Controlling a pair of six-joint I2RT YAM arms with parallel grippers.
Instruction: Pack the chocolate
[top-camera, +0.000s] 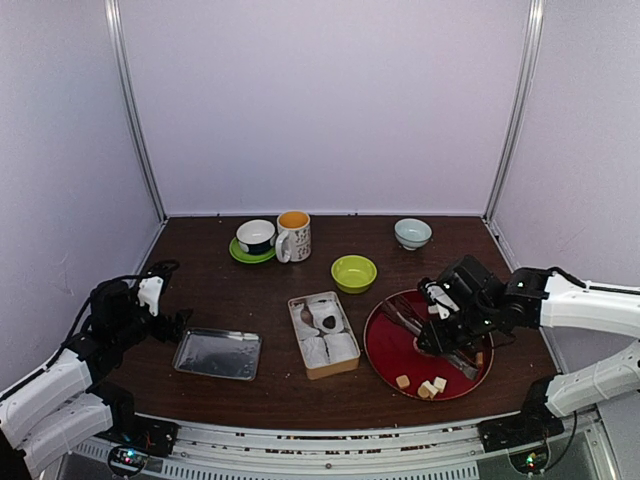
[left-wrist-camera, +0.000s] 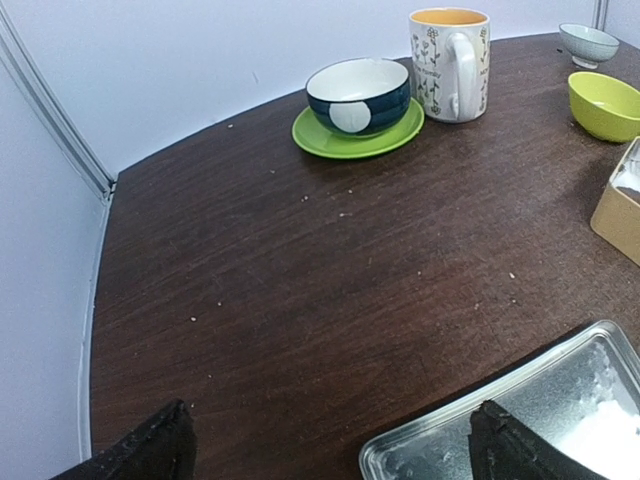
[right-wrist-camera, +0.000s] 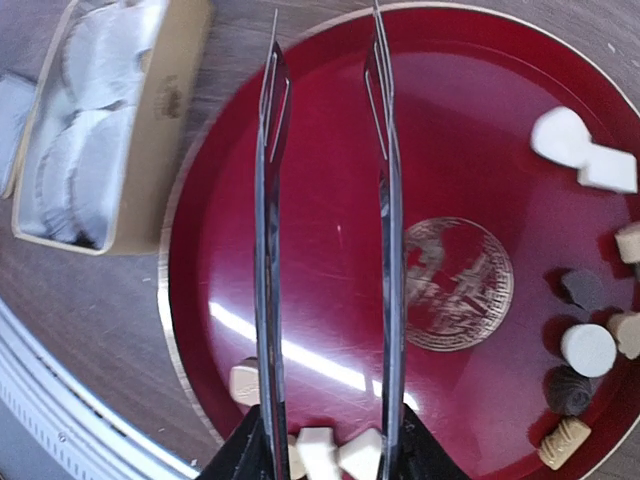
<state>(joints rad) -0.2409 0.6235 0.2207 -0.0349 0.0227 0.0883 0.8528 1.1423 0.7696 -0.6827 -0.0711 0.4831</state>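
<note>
My right hand is clamped on the handle end of the tongs. Its two dark fingers press on the metal arms from either side. The arms run out over the red plate with their tips apart and nothing between them. The tips reach to the plate's rim on the side toward the box, which stands on the counter just beside the plate and is filled with white paper cups.

The chocolate lies on the plate in two loose groups. A few tan pieces sit right at my right fingers, under the tongs' handle end. The rest are along the opposite side of the plate: two white pieces together, then a white round one, two dark ones and some tan ones near the rim. None of them touches the tongs' tips.

My left hand hangs low over the counter, spread wide and holding nothing. One finger is above the corner of the metal tray, the other above bare wood. It is well apart from the plate.
</note>
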